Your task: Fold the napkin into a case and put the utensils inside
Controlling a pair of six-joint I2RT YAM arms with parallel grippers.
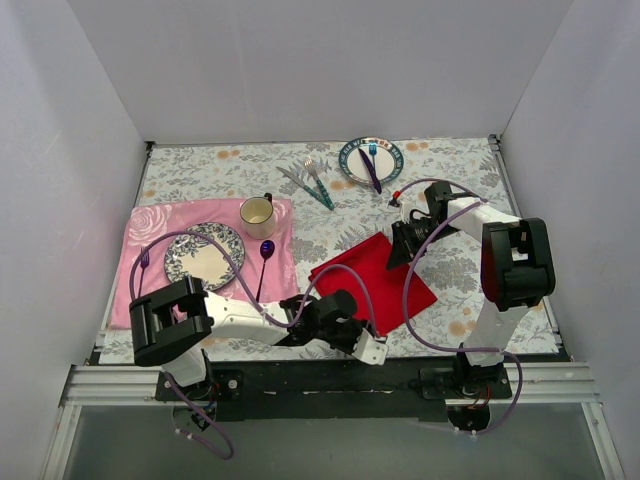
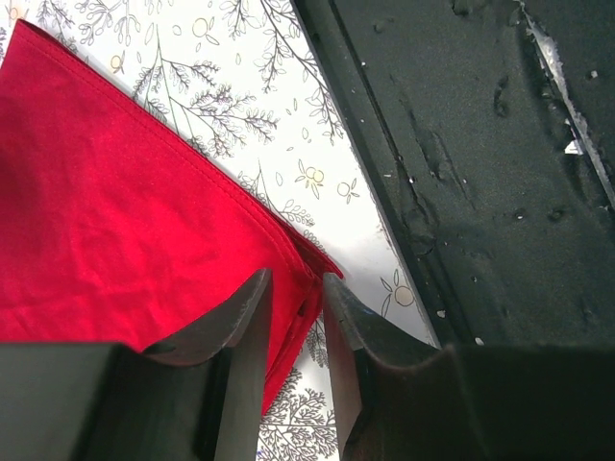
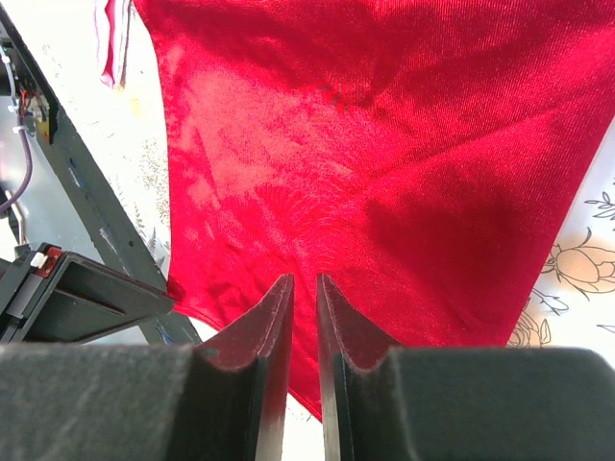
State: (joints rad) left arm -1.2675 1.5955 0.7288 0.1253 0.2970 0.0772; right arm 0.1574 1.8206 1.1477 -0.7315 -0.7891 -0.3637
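Observation:
The red napkin (image 1: 385, 275) lies as a diamond on the flowered tablecloth at centre right. My left gripper (image 1: 362, 338) is at its near corner. In the left wrist view the left gripper (image 2: 296, 280) is part open around the hemmed corner of the napkin (image 2: 115, 211). My right gripper (image 1: 398, 245) is over the napkin. In the right wrist view the right gripper (image 3: 305, 279) is just above the napkin (image 3: 384, 144), and wrinkles fan out below its tips. The teal-handled fork and knife (image 1: 312, 182) lie side by side at the back, far from both grippers.
A pink placemat (image 1: 150, 250) on the left carries a patterned plate (image 1: 205, 252), a cup (image 1: 258, 211) and a purple spoon (image 1: 265, 262). A plate (image 1: 352, 150) at the back holds a blue fork and purple knife. The black base rail (image 2: 480, 192) runs along the near table edge.

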